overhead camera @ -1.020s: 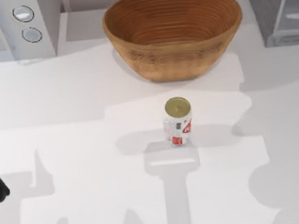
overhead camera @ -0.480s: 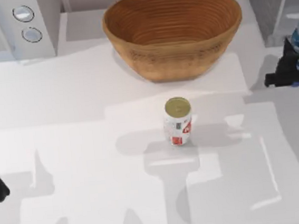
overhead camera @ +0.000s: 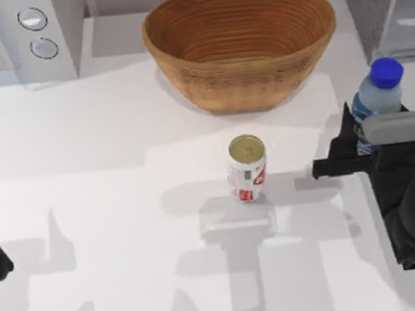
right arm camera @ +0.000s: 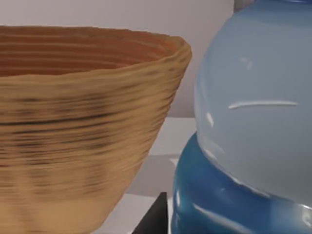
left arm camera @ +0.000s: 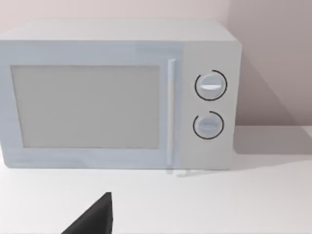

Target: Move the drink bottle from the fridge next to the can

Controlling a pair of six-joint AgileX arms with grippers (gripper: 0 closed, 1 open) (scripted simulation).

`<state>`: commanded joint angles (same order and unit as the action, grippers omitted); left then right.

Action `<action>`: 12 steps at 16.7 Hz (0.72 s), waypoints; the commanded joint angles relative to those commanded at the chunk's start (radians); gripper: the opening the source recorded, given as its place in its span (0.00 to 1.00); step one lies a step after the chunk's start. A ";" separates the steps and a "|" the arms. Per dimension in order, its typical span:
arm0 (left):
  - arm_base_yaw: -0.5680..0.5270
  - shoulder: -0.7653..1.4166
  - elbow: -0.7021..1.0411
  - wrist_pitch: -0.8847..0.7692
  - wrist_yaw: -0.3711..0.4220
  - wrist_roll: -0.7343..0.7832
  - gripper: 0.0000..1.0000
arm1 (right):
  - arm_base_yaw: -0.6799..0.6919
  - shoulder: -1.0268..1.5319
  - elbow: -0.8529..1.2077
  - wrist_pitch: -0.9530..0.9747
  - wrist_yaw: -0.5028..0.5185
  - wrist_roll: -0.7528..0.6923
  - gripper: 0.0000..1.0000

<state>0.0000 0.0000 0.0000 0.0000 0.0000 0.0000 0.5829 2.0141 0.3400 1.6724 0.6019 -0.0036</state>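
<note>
While the right end effector [overhead camera: 360, 141] clenches the drink bottle [overhead camera: 375, 97], the can [overhead camera: 248, 168] stands apart from it toward the surface's middle.

The bottle is upright with its blue cap on top, just in front of the open grey fridge [overhead camera: 388, 7] and beside the wicker basket [overhead camera: 241, 42]. In the right wrist view the bottle [right arm camera: 248, 126] looms close with the basket [right arm camera: 83, 126] just beyond. The left end effector [left arm camera: 92, 219] is parked facing the white microwave [left arm camera: 117, 95] with 2 knobs; I cannot tell its fingers' state.
</note>
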 joint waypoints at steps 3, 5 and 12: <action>0.000 0.000 0.000 0.000 0.000 0.000 1.00 | 0.003 0.000 -0.001 0.001 0.003 0.000 0.00; 0.000 0.000 0.000 0.000 0.000 0.000 1.00 | 0.000 -0.001 0.001 -0.001 0.000 0.002 0.00; 0.000 0.000 0.000 0.000 0.000 0.000 1.00 | 0.003 -0.001 -0.001 0.001 0.003 0.000 0.23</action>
<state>0.0000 0.0000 0.0000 0.0000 0.0000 0.0000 0.5856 2.0136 0.3387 1.6734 0.6046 -0.0037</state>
